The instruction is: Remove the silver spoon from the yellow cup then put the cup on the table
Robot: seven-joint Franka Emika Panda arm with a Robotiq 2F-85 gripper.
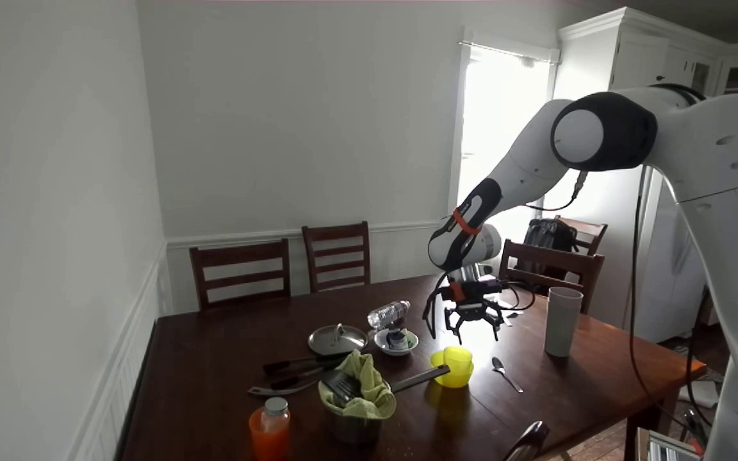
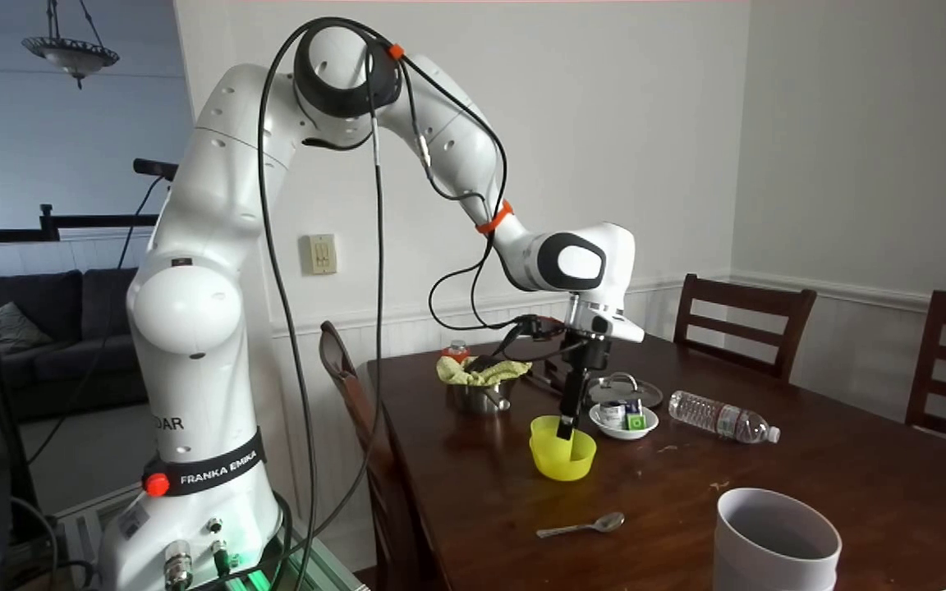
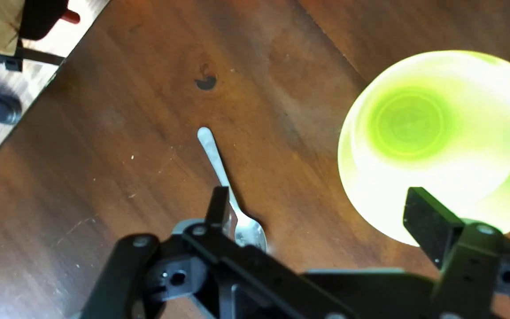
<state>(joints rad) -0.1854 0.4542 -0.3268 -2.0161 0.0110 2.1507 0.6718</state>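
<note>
The silver spoon (image 1: 505, 374) lies on the dark brown table (image 1: 215, 358). It also shows in an exterior view (image 2: 584, 526) and in the wrist view (image 3: 217, 161). The yellow cup (image 1: 457, 356) stands inside a wider yellow bowl (image 1: 451, 381), its rim above the bowl's rim. The cup shows in an exterior view (image 2: 553, 447) and at the right of the wrist view (image 3: 407, 124). My gripper (image 3: 318, 197) is open and empty, pointing down. In an exterior view the gripper (image 1: 476, 336) hangs above the cup and bowl, fingers spread. In the wrist view the left finger overlaps the spoon.
A pot (image 1: 356, 430) with a green cloth and black spatula stands beside the bowl, its handle reaching towards it. A tall pale grey tumbler (image 1: 562, 323) stands past the spoon. A small white bowl (image 1: 412, 347), a lid (image 1: 325, 342), a bottle (image 1: 387, 315) and an orange container (image 1: 270, 442) are around.
</note>
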